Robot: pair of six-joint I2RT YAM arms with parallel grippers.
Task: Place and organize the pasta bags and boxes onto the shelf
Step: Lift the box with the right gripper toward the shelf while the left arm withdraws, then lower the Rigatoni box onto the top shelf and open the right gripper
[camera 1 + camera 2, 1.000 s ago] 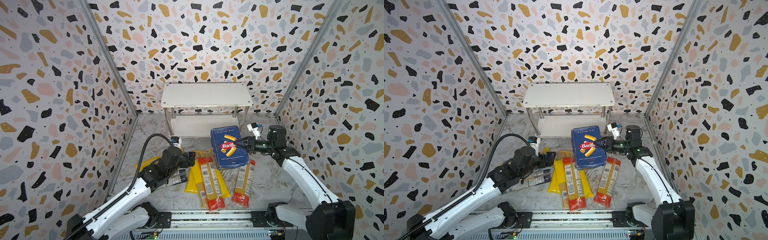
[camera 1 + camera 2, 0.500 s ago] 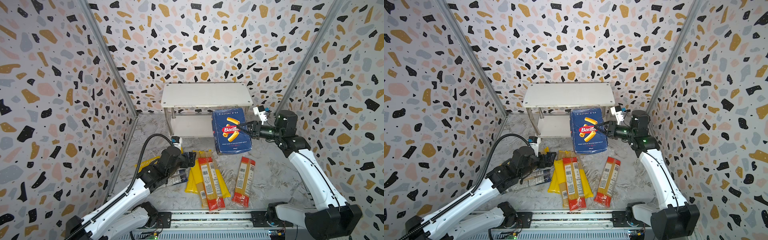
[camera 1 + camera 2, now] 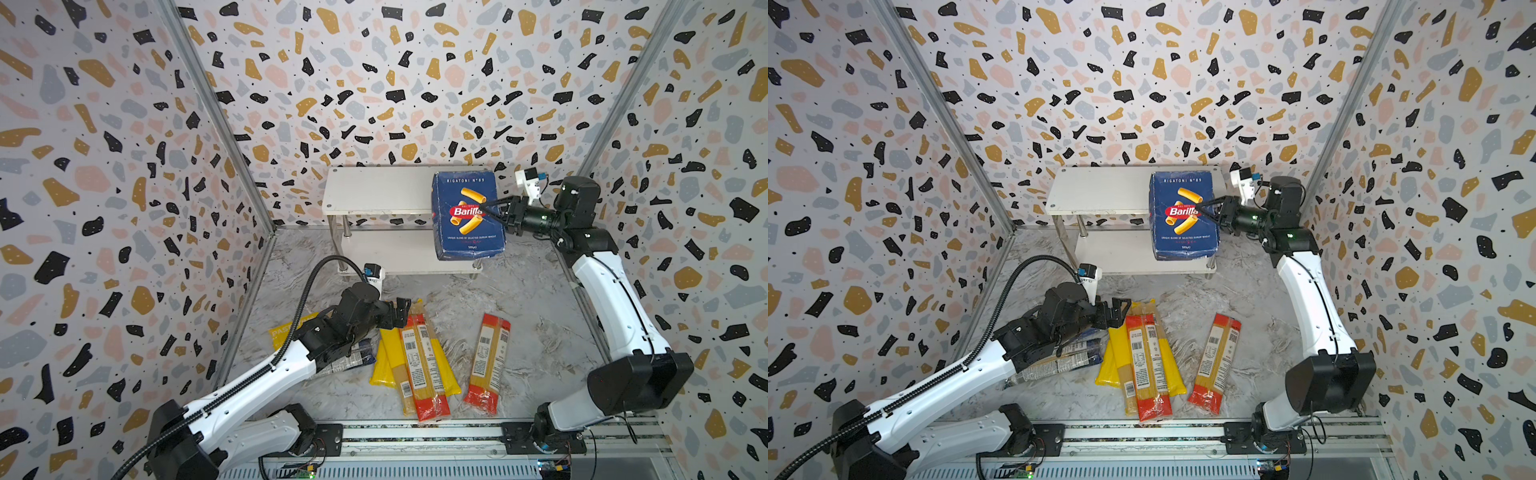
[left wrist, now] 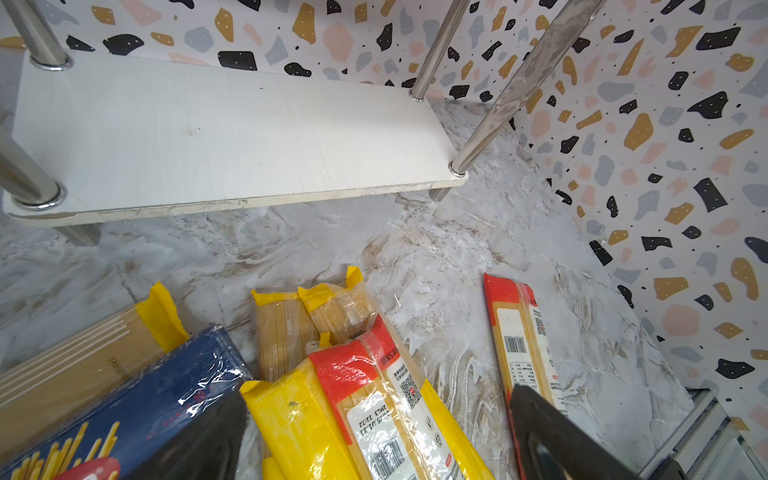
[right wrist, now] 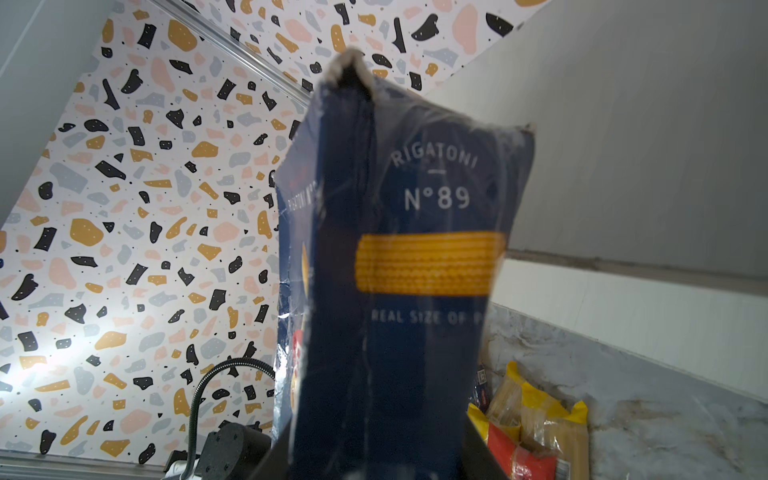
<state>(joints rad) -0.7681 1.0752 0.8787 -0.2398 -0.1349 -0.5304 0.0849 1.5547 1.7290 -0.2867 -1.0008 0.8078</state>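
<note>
Currently held: the rigatoni box (image 3: 467, 216) (image 3: 1183, 216), dark blue Barilla, upright, front face toward the top cameras. In both top views we see it lifted off the table (image 3: 519, 299).
Right gripper (image 3: 482, 208) (image 3: 1200, 209): jaws narrowed onto the box's right side edge at about mid-height, fingertips beside the red logo. It grips that box and nothing else.
Box position: in front of the right end of the shelf (image 3: 374, 191) (image 3: 1100, 191). Its top edge overlaps the upper board and its bottom edge overlaps the lower board's front right corner. We cannot tell whether it touches either board.
Right wrist view: the box (image 5: 399, 270) fills the middle, "RIGATONI N°89" readable, slightly blurred.
Shelf: at the middle of the table's back edge; the left wrist view shows its lower board (image 4: 208, 133) and chrome legs.
Left gripper (image 3: 395, 311) (image 3: 1117, 311) (image 4: 376, 397): jaws spread wide, holding nothing, well above the far ends of the bags at the table's front middle.
One red-ended bag (image 3: 424, 365) (image 3: 1148, 365): lying on the yellow bags (image 3: 380, 365) at the front middle of the table.
Lone red-ended bag (image 3: 488, 365) (image 3: 1214, 365): to their right, apart, near the front edge.
Narrow Barilla box (image 4: 158, 399): flat under the left arm, just left of the yellow bags.
PASTATIME bag (image 3: 286, 332): yellow, mostly hidden under the left arm, toward the left edge.
</note>
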